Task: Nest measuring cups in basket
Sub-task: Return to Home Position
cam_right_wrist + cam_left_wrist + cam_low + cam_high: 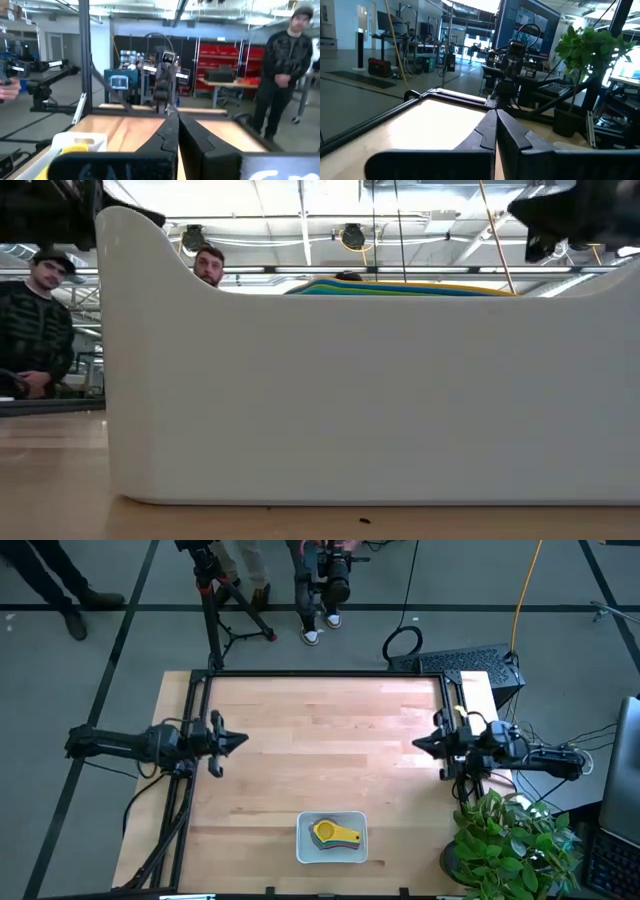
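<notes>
Well, closest of all, by the table's [320,730] front edge, sits the white basket [304,842] with the measuring cups [400,288] nested inside it. The yellow cup [326,831] lies on top, and thin green and blue rims show under it just above the basket wall in the low view.

Neither gripper is anywhere near the stack. The left gripper [238,741] hangs over its own side edge of the table with its fingers [485,137] pressed together and nothing between them. The basket lies ahead of its tips and off toward the front edge, well apart. The right gripper [420,743] faces it from the opposite side edge, likewise closed tight and empty-handed. The basket sits roughly as far from this one, between the two across the table but nearer the front than either.

Behind the right gripper, beside its arm, a leafy plant [510,835] fills the front corner. Past the table's far edge, beyond both grippers, a tripod [215,610] stands on the floor, and people stand watching, one person [285,65] in dark clothes with hands clasped.
</notes>
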